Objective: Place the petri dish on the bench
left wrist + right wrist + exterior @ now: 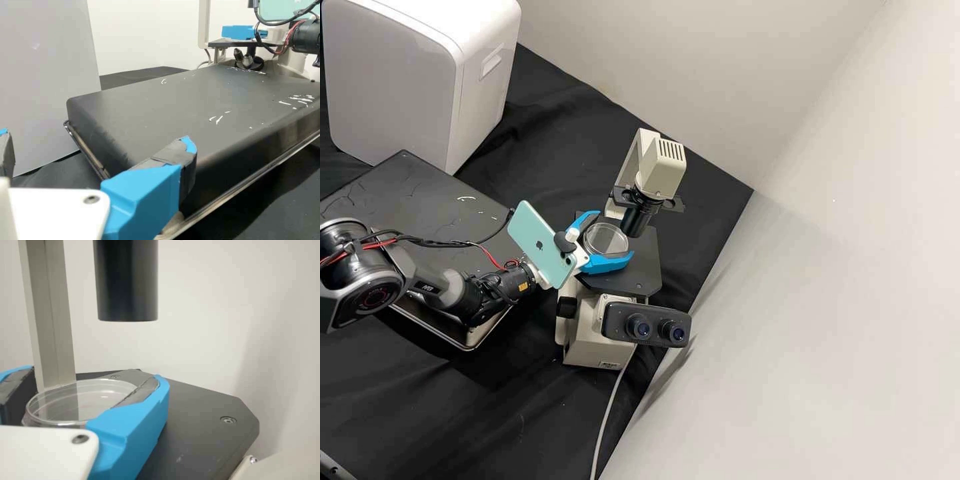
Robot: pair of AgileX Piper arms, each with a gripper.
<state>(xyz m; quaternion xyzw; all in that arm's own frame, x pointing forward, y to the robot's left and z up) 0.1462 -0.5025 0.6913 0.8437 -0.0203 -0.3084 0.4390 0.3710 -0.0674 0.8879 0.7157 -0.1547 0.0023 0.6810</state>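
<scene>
So the right gripper (613, 235) has its two blue fingers closed in on the dish (75, 400) from both sides. The grey pads look like they're touching the clear wall, so I'd call it held, though how firmly I can't say. The dish is up on the microscope's black stage (643, 270), directly under the black tube (125, 280), nowhere near the bench (453, 413) yet. First thing I'd worry about is that tube: it hangs close above the dish, so a straight lift could knock the rim and pop it out of the pads. Sliding out sideways first seems safer, imo. Second, it's smooth round plastic pinched on a curved wall, so a light squeeze could let it twist or slip, and a hard one might flex it. If there's a loose lid (can't tell), the fingers might carry only that. Third, the bench sits well below the stage, with the microscope (600, 333) body and the black slab (200, 110) right beside it, so a tilted or rushed descent could clip something. The left gripper (95, 140) sits spread wide at the slab's corner, holding nothing.
</scene>
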